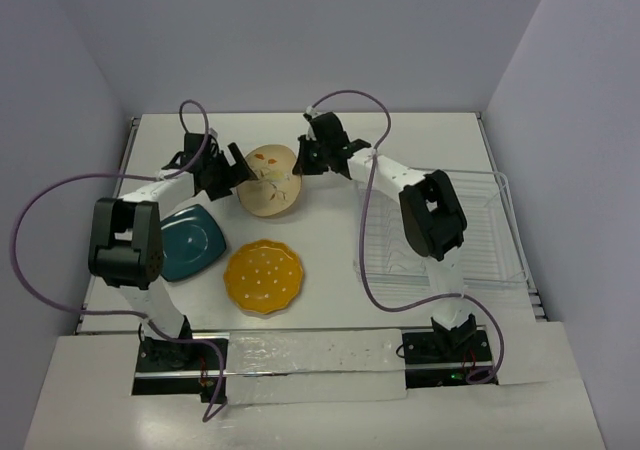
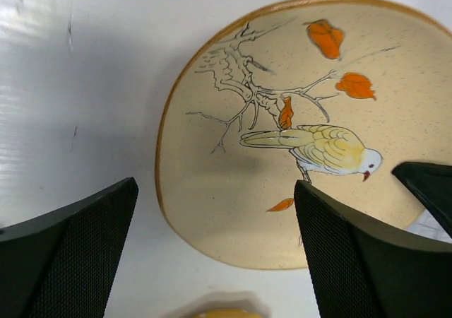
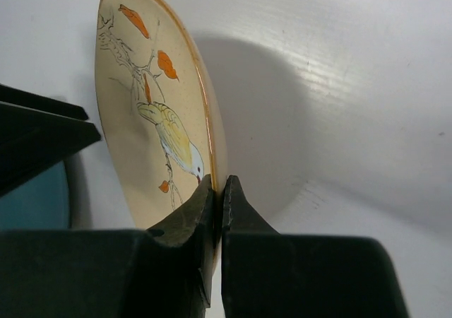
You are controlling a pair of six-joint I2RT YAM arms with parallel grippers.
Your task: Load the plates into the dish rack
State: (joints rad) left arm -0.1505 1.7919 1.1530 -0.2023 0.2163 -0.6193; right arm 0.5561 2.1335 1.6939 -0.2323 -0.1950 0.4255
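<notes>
Toward the far middle of the table [image 1: 420, 140], the cream plate [image 1: 270, 182] is seen tilted up, its rim pinched between the clamped fingers of the right gripper [image 3: 216, 191], a grip made plain only in the right wrist view. The left gripper [image 2: 215, 191] is shown spread wide and empty close by it. From above, the teal plate [image 1: 195, 245] and yellow plate [image 1: 265, 277] are seen lying flat at left, the dish rack [image 1: 490, 260] at right

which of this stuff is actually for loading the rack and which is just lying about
For the job: cream bird plate, yellow dotted plate, teal plate, dish rack.
Lying about: nothing loose, only the arms' purple cables.
</notes>
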